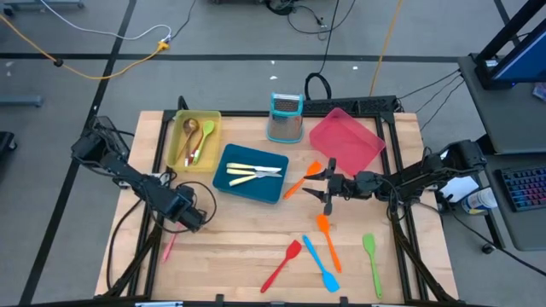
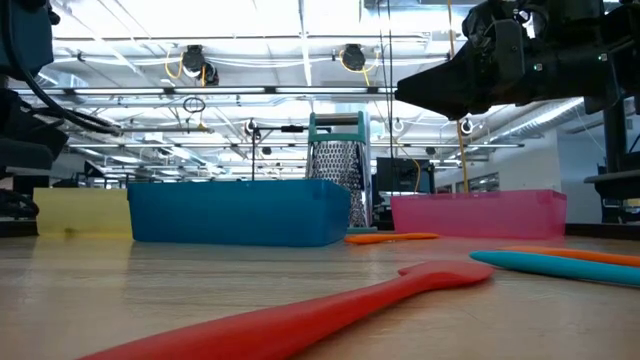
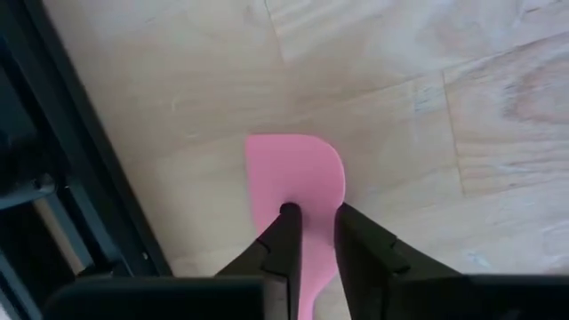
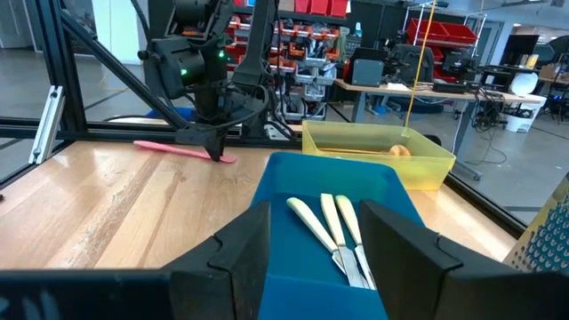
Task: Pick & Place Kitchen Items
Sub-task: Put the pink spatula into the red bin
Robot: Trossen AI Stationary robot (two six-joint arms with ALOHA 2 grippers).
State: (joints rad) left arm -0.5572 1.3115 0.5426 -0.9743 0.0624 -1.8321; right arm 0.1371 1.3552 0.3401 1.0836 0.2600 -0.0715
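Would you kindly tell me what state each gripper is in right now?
Left gripper: closing around the flat pink spatula on the wooden table; firm grip cannot be told.
Right gripper: open, holding nothing.

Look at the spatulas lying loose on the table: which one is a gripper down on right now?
The pink spatula by the table's left edge. The left gripper straddles its blade, fingers on either side. The orange, red, blue and green spatulas lie apart from both grippers.
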